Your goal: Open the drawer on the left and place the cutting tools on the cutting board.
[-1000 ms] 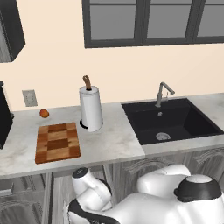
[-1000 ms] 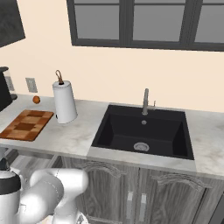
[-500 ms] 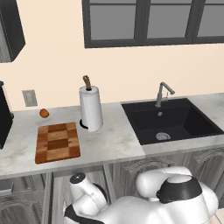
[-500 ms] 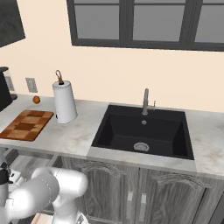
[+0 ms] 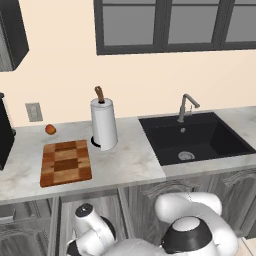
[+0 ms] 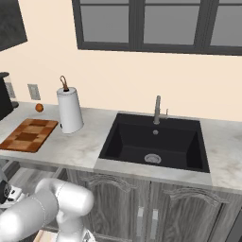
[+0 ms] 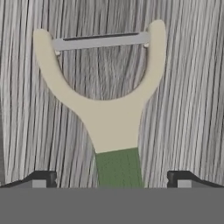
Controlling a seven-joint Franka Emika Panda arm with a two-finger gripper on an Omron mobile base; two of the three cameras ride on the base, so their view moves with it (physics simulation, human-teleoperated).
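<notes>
The peeler point(image 7: 107, 113) lies close below the hand on the grey wood-grain floor of the drawer point(image 7: 192, 87), its pale Y-shaped head pointing away and its green handle toward me. My gripper point(image 7: 111, 179) is open, and its two dark fingertips point(image 7: 41, 178) stand one on each side of the green handle without touching it. The chequered cutting board point(image 5: 65, 162) point(image 6: 28, 134) rests on the counter at the left, with nothing on it. The black-handled knife is out of view.
A paper-towel roll point(image 5: 104, 125) stands just right of the board. A small orange fruit point(image 5: 50, 129) lies behind the board, and a black appliance point(image 5: 4, 132) is at the far left. The black sink point(image 5: 195, 140) with its faucet point(image 5: 186, 106) is on the right.
The arm has swung further left and down below the counter edge. Things on the counter have not moved.
</notes>
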